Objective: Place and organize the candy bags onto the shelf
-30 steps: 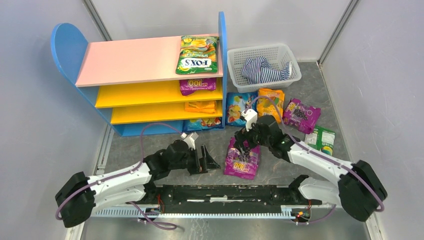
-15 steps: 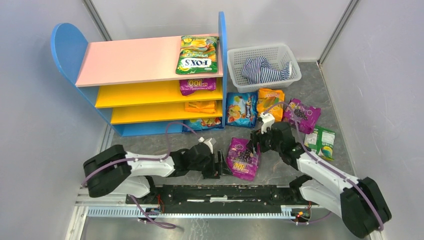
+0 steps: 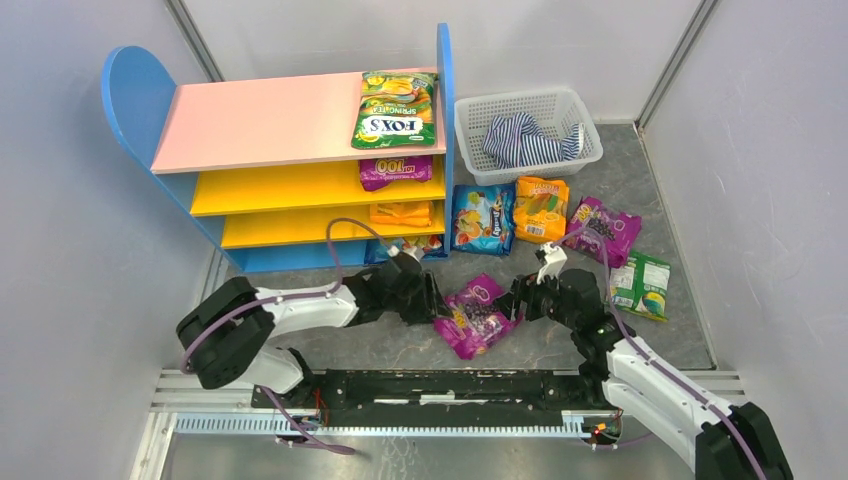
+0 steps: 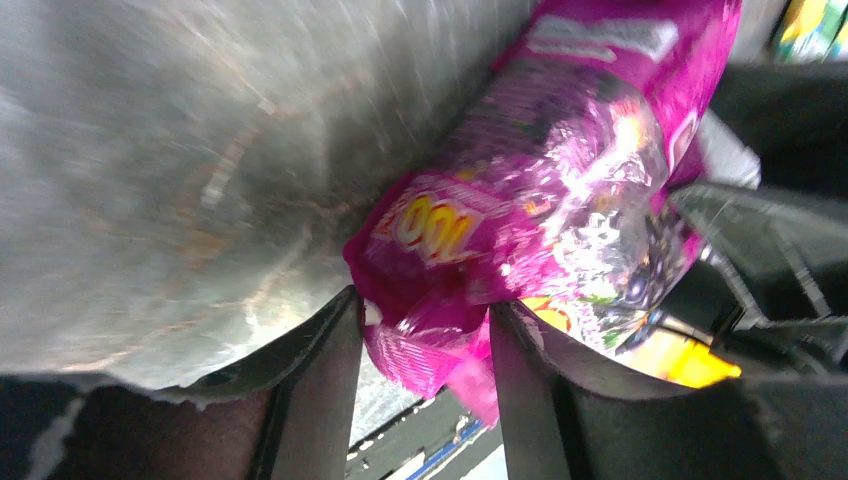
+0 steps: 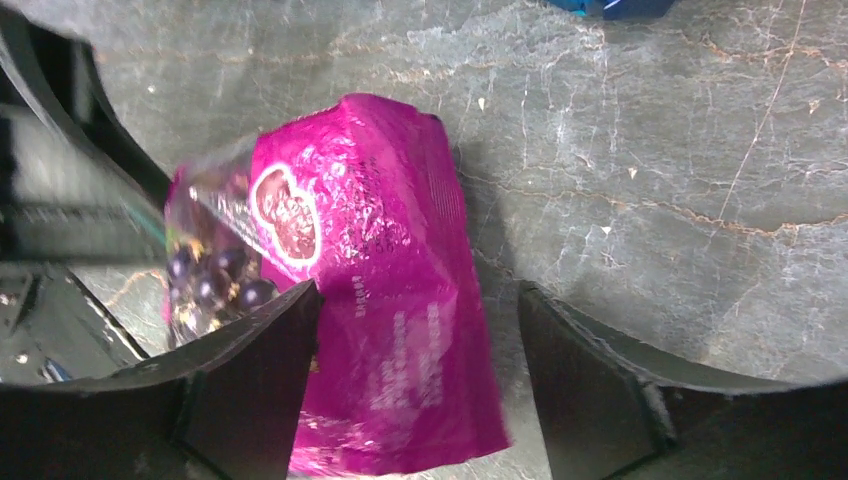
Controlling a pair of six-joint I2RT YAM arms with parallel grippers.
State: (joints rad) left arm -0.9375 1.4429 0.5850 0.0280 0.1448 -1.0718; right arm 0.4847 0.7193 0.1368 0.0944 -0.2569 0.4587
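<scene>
A purple grape candy bag (image 3: 476,318) lies tilted on the grey floor between my two grippers. My left gripper (image 3: 436,304) is half open around the bag's lower left end; in the left wrist view (image 4: 422,305) the bag (image 4: 540,190) fills the gap from one finger to the other. My right gripper (image 3: 514,299) is open at the bag's upper right end. In the right wrist view (image 5: 418,292) the bag (image 5: 370,250) lies by the left finger, with a gap to the right one. The shelf (image 3: 260,125) holds a FOX'S bag (image 3: 397,110), a purple bag (image 3: 395,172), an orange bag (image 3: 401,213) and a blue bag (image 3: 408,246).
On the floor right of the shelf lie a blue bag (image 3: 482,218), an orange bag (image 3: 541,209), a purple bag (image 3: 602,229) and a green bag (image 3: 641,284). A white mesh basket (image 3: 470,125) with a striped cloth (image 3: 530,138) stands at the back right. Walls enclose both sides.
My left gripper has reached the purple bag and partly closed around its lower end. The bag has turned and shifted left. My right gripper has let it go and drawn back to the right.
</scene>
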